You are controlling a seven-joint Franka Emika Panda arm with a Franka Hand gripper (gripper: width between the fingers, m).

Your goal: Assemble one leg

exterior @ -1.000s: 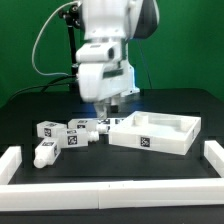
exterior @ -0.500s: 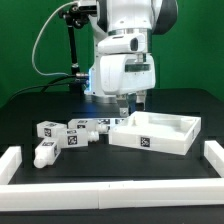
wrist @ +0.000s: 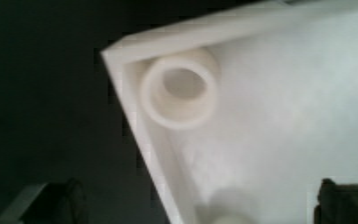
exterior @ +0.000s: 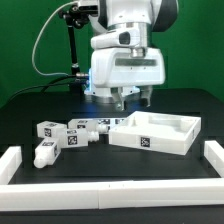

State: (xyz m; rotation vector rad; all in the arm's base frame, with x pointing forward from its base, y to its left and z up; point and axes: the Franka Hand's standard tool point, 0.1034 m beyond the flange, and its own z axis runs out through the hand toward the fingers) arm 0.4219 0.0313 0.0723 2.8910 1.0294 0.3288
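Note:
Several small white legs with black-and-white tags lie in a cluster at the exterior view's left: one (exterior: 47,130), another (exterior: 72,138), and one lying alone nearer the front (exterior: 45,154). More sit against the tray's corner (exterior: 95,127). The large white tray-shaped part (exterior: 180,143) lies to their right. My gripper (exterior: 135,100) hangs open and empty above the tray's back left corner, well off the legs. In the wrist view the gripper (wrist: 202,205) straddles the tray's rim (wrist: 131,100), with a round socket (wrist: 179,90) inside the corner. No leg shows in the wrist view.
A low white border runs along the table's front (exterior: 110,198), with raised ends at the left (exterior: 18,165) and right (exterior: 212,155). A black stand with cables (exterior: 70,50) rises behind the arm.
The arm has moved toward the exterior view's right, from above the legs beside the tray to over the tray's back left corner. The gripper stays open and empty. The parts have not moved.

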